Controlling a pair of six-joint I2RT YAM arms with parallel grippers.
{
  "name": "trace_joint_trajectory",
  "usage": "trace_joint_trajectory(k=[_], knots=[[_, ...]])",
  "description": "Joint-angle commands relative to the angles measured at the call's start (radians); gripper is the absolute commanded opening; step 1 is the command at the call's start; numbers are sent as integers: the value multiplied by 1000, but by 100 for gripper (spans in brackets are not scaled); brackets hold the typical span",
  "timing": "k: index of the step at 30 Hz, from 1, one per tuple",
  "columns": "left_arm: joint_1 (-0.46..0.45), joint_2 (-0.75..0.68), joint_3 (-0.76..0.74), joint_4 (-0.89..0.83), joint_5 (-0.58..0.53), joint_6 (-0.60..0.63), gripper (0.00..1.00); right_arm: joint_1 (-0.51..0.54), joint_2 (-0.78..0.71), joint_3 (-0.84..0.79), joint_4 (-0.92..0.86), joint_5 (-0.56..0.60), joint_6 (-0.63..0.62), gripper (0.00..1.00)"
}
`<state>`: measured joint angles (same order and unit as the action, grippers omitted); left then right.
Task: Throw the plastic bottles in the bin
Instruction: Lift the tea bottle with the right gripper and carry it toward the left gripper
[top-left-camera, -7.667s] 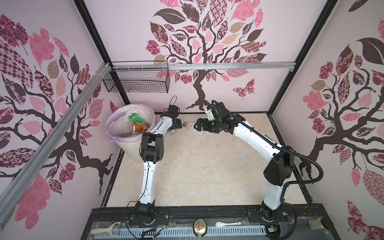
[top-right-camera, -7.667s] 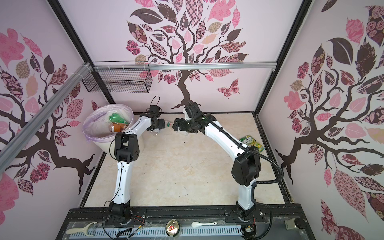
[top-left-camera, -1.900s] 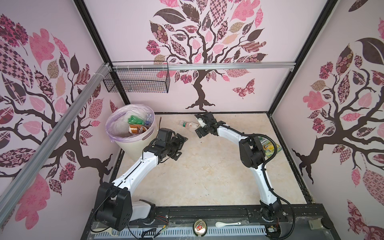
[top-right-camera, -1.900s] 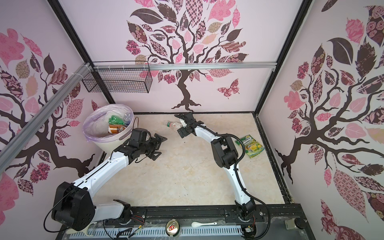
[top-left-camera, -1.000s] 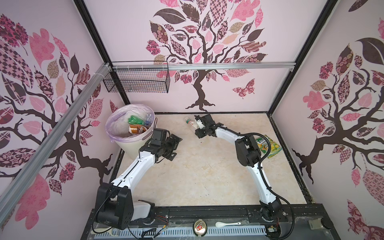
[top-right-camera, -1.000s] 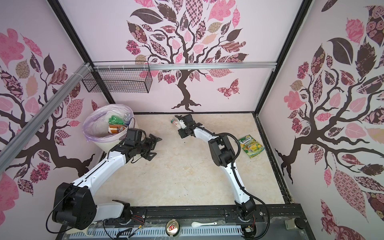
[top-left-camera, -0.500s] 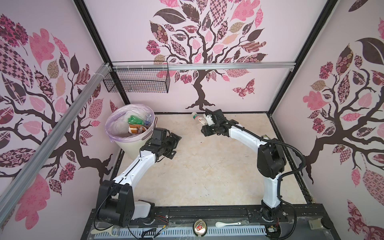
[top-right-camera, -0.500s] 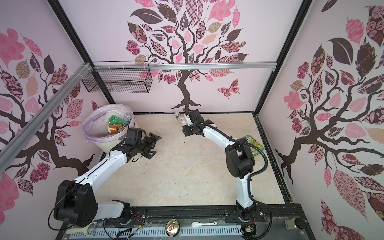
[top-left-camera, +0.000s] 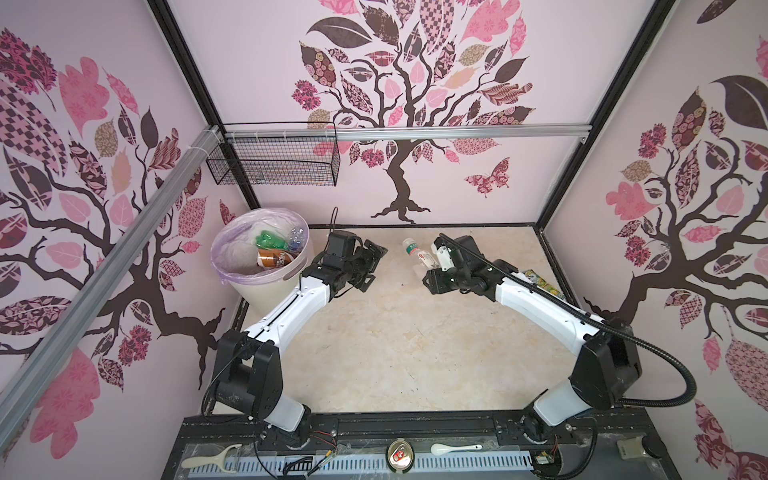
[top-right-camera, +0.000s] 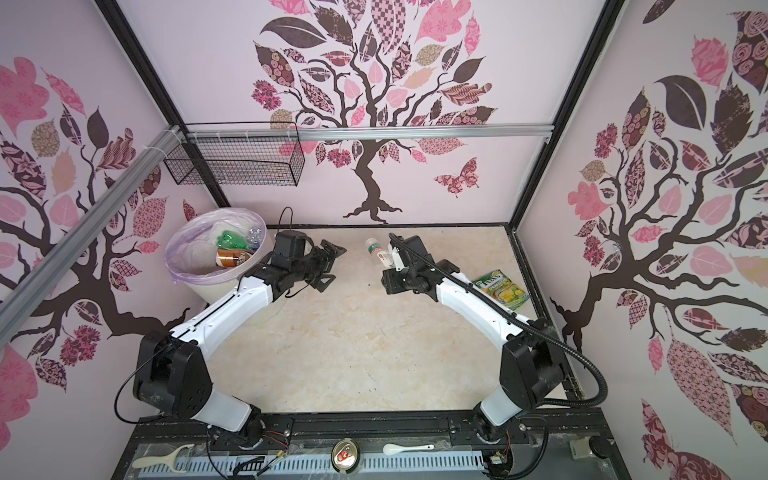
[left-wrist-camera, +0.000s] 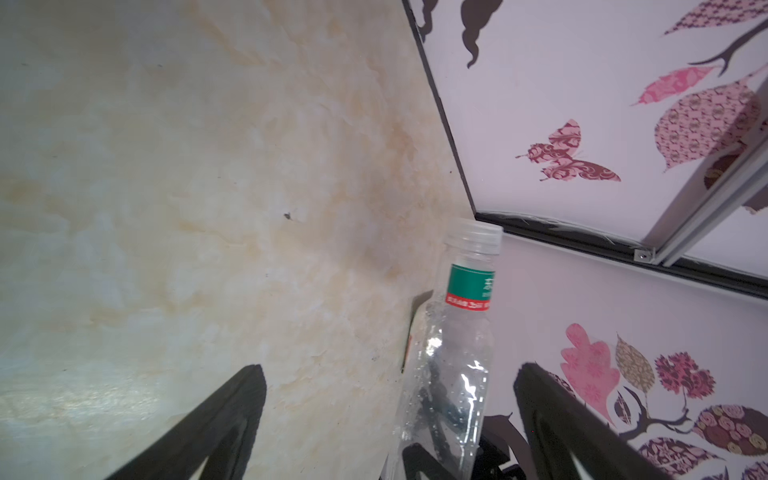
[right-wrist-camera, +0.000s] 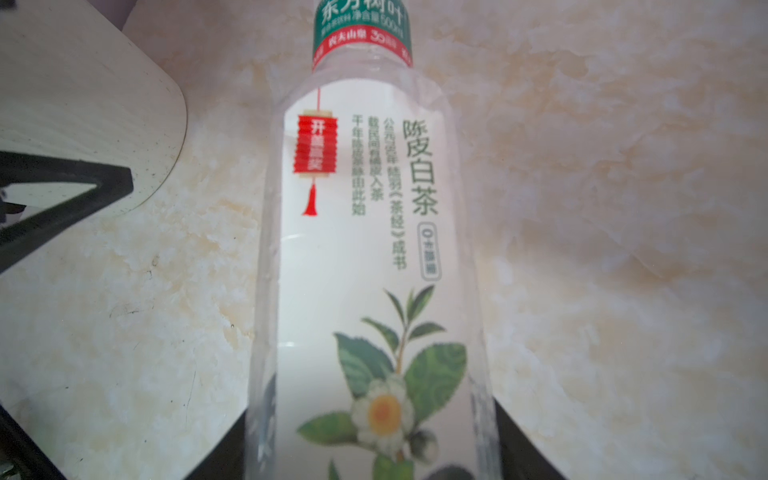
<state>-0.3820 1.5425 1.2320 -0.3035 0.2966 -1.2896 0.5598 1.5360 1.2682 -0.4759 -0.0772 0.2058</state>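
Observation:
A clear plastic bottle (top-left-camera: 419, 254) (top-right-camera: 379, 252) with a white cap, a green neck band and a white tea label hangs over the back of the floor. My right gripper (top-left-camera: 432, 266) (top-right-camera: 391, 267) (right-wrist-camera: 374, 432) is shut on its lower body (right-wrist-camera: 365, 270). My left gripper (top-left-camera: 371, 266) (top-right-camera: 329, 264) (left-wrist-camera: 390, 370) stands wide open a short way left of it, facing the bottle (left-wrist-camera: 457, 353) without touching it. The cream bin (top-left-camera: 274, 293) (top-right-camera: 210, 291) at the back left has a lilac bag and holds a green, a brown and a clear bottle.
A green-yellow snack packet (top-right-camera: 500, 289) lies by the right wall, partly behind my right arm in a top view. A black wire basket (top-left-camera: 274, 164) hangs on the back wall above the bin. A peeler, a can and a spoon lie on the front rail.
My right gripper has lifted the bottle off the back of the floor and carried it a little right and forward. My left gripper has swung up and back toward it, still open.

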Motion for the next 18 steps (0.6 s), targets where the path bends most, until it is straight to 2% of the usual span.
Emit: trace_joint_trajectory(k=[1,10,18], knots=[[-23,18,62,32,5,53,98,16,-90,-20,-55,22,21,54],[-46,-1,121,50,-25,135,98,105,-158,5,-135,44,52,54],[-57,25,114,69,-44,143,98,131,-149,75,-147,20,114,54]])
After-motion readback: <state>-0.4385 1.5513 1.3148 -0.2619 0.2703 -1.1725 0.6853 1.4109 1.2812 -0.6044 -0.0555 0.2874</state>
